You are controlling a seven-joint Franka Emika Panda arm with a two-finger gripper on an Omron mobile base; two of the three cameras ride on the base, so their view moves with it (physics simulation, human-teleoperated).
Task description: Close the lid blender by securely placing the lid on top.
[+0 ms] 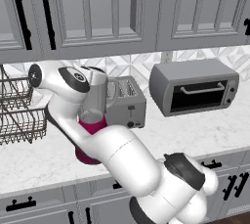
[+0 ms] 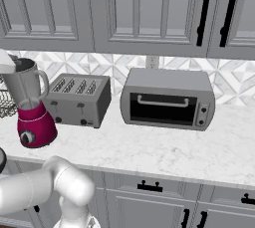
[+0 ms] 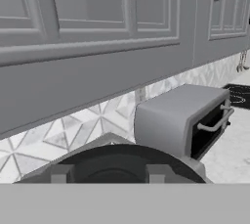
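Your blender sits on the marble counter at the far left of the right base view, crimson base down, clear jar upright, just left of the silver toaster. A dark rim shows at the jar's mouth there, so the lid looks to be on top. In the left base view the arm hides most of the blender. The toaster oven stands right of the toaster. Can't tell whether your gripper's fingers are apart or together.
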